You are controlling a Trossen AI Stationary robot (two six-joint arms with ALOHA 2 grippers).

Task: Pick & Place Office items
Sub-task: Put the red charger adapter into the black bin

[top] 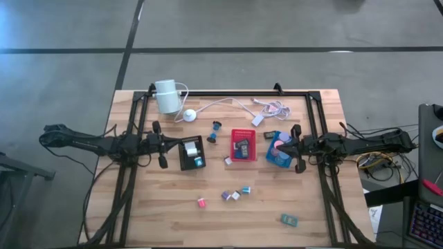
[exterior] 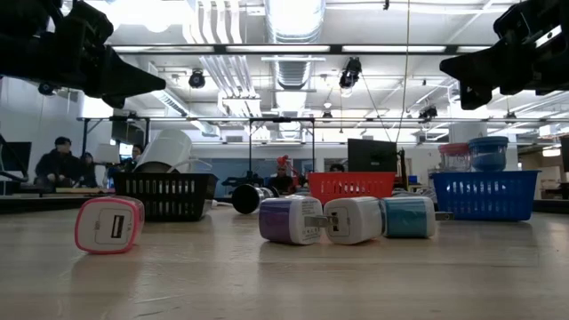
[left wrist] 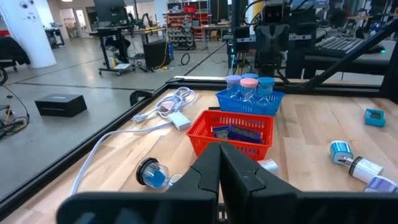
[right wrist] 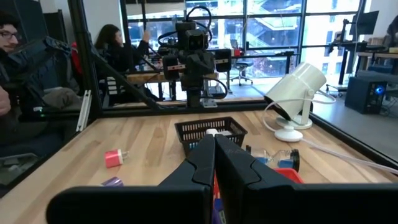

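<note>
Both hands pinched shut and holding nothing, raised over the counter (top: 166,214).

From my seat, nearest lie a teal block (top: 289,220), a pink block (top: 201,203) and a purple-and-white cluster (top: 235,194). Further in, the left hand (top: 163,143) hangs beside the black tray (top: 192,153), the right hand (top: 297,148) at the blue tray (top: 279,149), the red tray (top: 243,144) between them with dark pieces inside, possibly clips. At the far edge stands the white cylinder device (top: 167,95).
</note>
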